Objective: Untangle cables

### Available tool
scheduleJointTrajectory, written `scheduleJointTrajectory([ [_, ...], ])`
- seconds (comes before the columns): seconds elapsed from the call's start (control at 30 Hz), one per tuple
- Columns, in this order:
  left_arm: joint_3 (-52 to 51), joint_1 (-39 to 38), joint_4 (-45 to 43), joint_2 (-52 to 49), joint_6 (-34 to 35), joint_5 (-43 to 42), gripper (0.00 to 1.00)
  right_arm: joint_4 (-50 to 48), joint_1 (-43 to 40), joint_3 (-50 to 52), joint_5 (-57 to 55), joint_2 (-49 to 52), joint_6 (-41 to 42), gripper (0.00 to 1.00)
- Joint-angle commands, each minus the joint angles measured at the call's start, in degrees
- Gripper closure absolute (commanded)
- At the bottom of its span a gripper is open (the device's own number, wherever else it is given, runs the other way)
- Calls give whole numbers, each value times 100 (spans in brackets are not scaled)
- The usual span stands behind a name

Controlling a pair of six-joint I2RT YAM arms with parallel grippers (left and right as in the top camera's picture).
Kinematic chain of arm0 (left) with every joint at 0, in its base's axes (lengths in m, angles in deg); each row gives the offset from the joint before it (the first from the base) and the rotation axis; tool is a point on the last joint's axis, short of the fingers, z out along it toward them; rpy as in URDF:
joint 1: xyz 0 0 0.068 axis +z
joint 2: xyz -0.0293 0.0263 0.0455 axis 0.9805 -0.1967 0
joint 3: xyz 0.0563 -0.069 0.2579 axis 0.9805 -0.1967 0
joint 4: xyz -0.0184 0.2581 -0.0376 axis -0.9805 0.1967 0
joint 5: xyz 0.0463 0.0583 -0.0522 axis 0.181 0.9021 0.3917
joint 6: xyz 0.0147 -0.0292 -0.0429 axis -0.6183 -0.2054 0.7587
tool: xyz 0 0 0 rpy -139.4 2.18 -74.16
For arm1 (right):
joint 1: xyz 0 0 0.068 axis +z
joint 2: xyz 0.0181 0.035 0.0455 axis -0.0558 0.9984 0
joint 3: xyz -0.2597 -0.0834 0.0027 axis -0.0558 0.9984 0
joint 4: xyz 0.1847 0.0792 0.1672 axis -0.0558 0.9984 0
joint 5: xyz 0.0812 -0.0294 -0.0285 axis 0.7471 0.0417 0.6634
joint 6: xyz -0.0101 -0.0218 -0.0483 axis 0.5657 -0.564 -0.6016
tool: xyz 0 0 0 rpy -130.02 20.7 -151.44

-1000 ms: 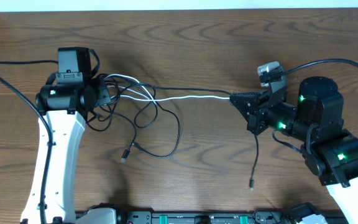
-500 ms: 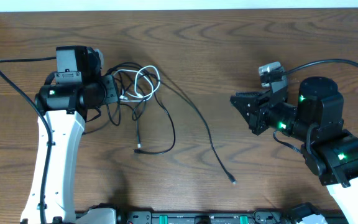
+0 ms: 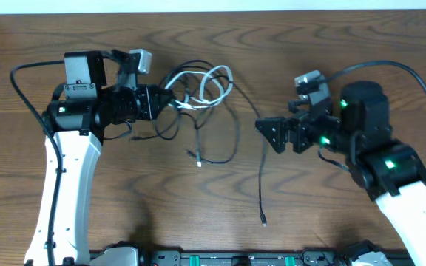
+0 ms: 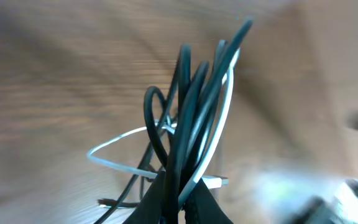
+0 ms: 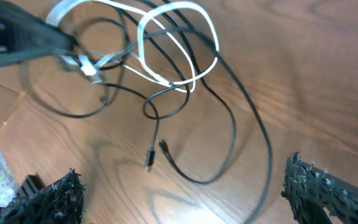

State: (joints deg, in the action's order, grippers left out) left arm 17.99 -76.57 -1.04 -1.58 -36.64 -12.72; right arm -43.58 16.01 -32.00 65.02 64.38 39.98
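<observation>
The cables (image 3: 202, 92) lie as a loose tangle of thin black cords and one white cord at the table's upper middle. My left gripper (image 3: 166, 99) is shut on the tangle's left side. In the left wrist view its jaws (image 4: 180, 202) pinch several black strands and the white one (image 4: 225, 106). One long black cord (image 3: 261, 185) trails toward the front and ends in a plug (image 3: 263, 219). My right gripper (image 3: 266, 134) stands open to the right of the tangle, holding nothing. In the right wrist view its fingers (image 5: 48, 199) stand wide apart above the wood, with the white loops (image 5: 209, 37) ahead.
Another black plug end (image 3: 198, 162) lies below the tangle, seen also as paired plugs (image 5: 150, 158) in the right wrist view. The thick arm cables (image 3: 28, 74) arc beside each robot. Bare wooden table (image 3: 124, 199) stretches toward the front edge.
My right gripper let go of the stretched cords, opened wide and moved down a little. The white cord sprang back into loops. My left gripper carried the bundle to the right.
</observation>
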Motion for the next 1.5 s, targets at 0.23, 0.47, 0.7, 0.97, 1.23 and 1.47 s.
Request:
scheduleJointTrajectory([
  [0.23, 4, -1062, 256, -9, -1368, -1663, 92, -334, -35, -81, 492, 811, -1001, 1],
  [0.47, 4, -1628, 369, -9, -1624, -1628, 92, -535, -35, -81, 485, 811, -1040, 1],
  [0.7, 4, -2085, 256, -9, -1622, -1631, 92, -619, 90, -81, 507, 813, -1040, 1],
  [0.97, 4, -2507, 48, -9, -1600, -1663, 92, -627, 249, -81, -599, 817, -717, 9],
  [1.23, 4, -2516, 114, -9, -1576, -966, 92, -496, 249, -81, -1958, 811, 72, 99],
  [1.47, 4, -2516, 422, -9, -1169, 896, 92, -129, 98, -81, -2409, 774, 365, 99],
])
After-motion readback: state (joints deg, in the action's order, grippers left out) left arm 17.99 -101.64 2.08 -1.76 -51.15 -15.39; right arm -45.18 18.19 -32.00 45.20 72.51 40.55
